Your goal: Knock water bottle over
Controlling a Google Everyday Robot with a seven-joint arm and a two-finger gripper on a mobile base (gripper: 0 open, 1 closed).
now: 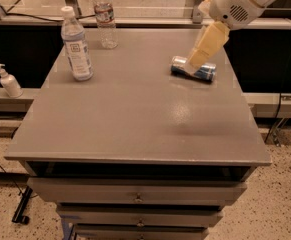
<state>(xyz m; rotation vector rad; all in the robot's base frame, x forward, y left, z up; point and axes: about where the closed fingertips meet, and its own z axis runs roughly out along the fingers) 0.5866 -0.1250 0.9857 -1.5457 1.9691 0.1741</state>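
**Water bottle upright at the rear; tool well apart from it, over the can**

At the far left of the frame, off the worktop (135, 119), a white pump dispenser (7, 81) stands on a lower ledge. It plays no part in the task.

In the upper left of the worktop stands a taller bluish bottle (76, 44) with a large white label, upright. Just right of it and further up the frame, close to the rear edge, stands the water bottle (105, 19). It is small, clear and ribbed, with a white cap and a narrow red-and-white band near the top. It is upright and nothing touches it. Whether it holds liquid cannot be made out.

In the upper right a blue and silver can (194, 69) lies on its side. The tool (199, 56) hangs over it, angled down from the white arm that enters at the top right corner. Whether the tool is open or closed cannot be told, nor whether it touches the can.

Assessment: the knock has not been made.

Risks, as judged:
- A low pass leftward from here could catch the can and roll it across or off the worktop.
- A wide sweep could strike the taller bottle, which stands near the target.
- A push directed away from the camera could carry the water bottle over the rear edge rather than tip it; a sideways strike high on the body looks safer
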